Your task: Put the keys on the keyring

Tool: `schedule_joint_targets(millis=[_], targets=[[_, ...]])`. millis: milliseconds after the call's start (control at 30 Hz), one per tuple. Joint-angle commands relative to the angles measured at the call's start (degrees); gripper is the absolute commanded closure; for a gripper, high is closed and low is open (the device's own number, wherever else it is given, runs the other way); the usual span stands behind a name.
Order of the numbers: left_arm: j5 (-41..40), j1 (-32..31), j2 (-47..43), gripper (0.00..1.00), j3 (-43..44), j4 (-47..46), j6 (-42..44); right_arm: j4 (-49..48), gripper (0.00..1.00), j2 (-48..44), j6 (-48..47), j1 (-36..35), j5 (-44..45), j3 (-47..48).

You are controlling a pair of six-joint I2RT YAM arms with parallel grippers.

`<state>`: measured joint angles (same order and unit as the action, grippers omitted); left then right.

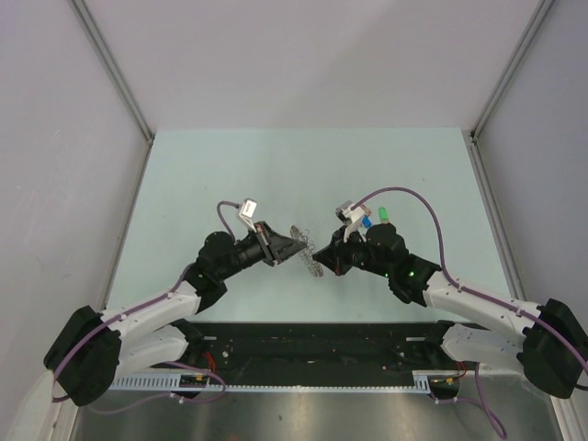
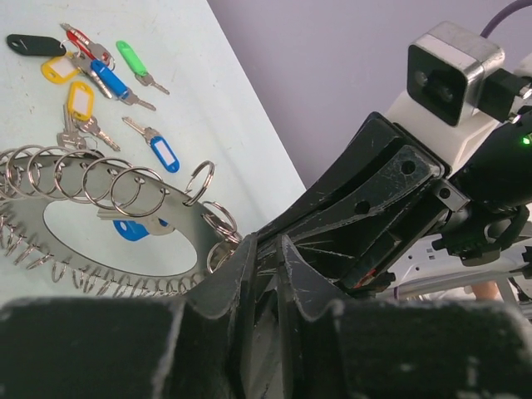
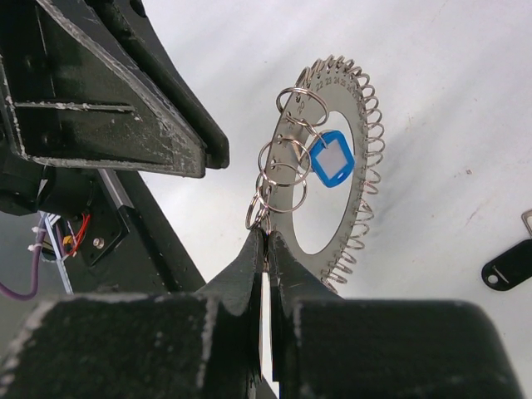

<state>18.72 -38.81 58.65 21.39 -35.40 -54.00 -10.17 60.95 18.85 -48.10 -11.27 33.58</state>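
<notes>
Above the middle of the bench (image 1: 230,175), the keyring (image 1: 306,249) is held up between the two arms, though from the top camera little more than its outline is made out. From the right wrist, the right end effector (image 3: 266,237) is seen clenched on the ring's near rim, among the small split rings, and a blue tag (image 3: 332,158) is shown within the wide hole. From the left wrist, the left end effector (image 2: 266,249) is seen with its fingers set close together against the rim; whether the rim is gripped cannot be told. The loose keys (image 2: 108,79) are shown best in that view, spread on the bench beyond the ring with black, yellow, red, green and blue tags.
</notes>
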Motion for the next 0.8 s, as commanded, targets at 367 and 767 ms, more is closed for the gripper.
schedule_joint_targets(millis=[367, 767], targets=[[-2.0, 0.3, -2.4, 0.47, 6.8, 16.1, 10.2, -3.2, 1.00, 0.3, -4.1, -1.8, 4.5, 0.5], [-3.9, -2.0, 3.7, 0.44, 11.7, 20.3, 9.8, -3.4, 1.00, 2.2, -7.7, -6.2, 11.3, 0.9]])
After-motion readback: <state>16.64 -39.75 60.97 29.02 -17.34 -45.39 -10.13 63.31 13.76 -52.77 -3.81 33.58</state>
